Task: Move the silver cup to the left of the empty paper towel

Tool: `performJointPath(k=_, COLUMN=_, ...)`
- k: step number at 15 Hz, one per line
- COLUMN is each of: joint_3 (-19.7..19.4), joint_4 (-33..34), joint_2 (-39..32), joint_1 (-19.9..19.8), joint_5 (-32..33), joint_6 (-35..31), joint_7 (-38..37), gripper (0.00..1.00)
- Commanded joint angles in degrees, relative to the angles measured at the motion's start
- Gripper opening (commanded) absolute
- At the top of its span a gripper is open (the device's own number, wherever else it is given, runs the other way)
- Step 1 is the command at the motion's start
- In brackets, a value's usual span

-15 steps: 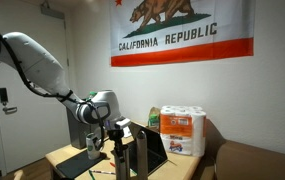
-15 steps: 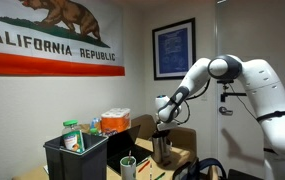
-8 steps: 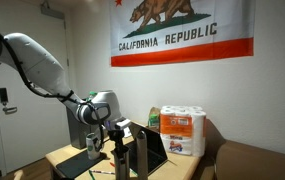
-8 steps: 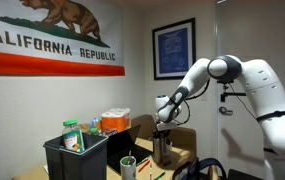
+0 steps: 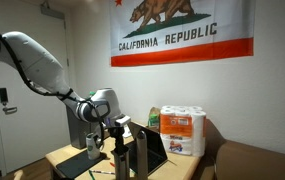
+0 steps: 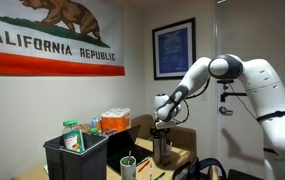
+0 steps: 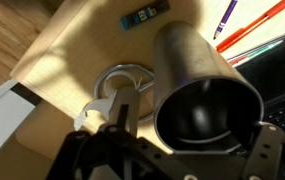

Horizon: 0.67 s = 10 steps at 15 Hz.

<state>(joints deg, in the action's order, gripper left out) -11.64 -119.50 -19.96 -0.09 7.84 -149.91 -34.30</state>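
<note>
In the wrist view I look straight down into the silver cup (image 7: 207,115), a shiny metal tumbler standing upright on the wooden desk. My gripper (image 7: 194,135) is open, its jaws astride the cup's rim; the left finger (image 7: 117,108) stands clear of the cup's wall. In both exterior views the gripper (image 5: 116,128) (image 6: 162,122) hangs just over the cup (image 5: 121,154) (image 6: 162,149). The empty paper towel tube (image 5: 139,152) stands upright close beside the cup, in front of the laptop.
An open laptop (image 5: 155,150) and a pack of full paper towel rolls (image 5: 182,130) lie beyond the tube. A white mug (image 5: 93,143) sits on the cup's other side. A black bin (image 6: 77,158) holds bottles. Pens (image 7: 252,25) lie on the desk.
The jaws have opened from shut on the silver cup and let it go. The cup stays upright on the desk, and the arm has hardly moved.
</note>
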Motion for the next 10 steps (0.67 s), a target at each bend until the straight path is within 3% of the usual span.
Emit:
performJointPath(k=1, joint_3=-1.3, joint_4=-0.2, joint_2=3.8, joint_1=2.4, joint_5=1.6, joint_6=2.9, joint_7=-1.7, gripper=1.00)
performJointPath(k=6, joint_3=-0.8, joint_4=0.2, joint_2=10.5, joint_1=4.8, joint_5=7.8, joint_6=7.9, joint_7=-5.7, gripper=1.00)
performJointPath(k=10, joint_3=4.0, joint_4=0.9, joint_2=16.9, joint_1=5.0, joint_5=8.6, joint_6=14.6, joint_7=-4.2, gripper=1.00)
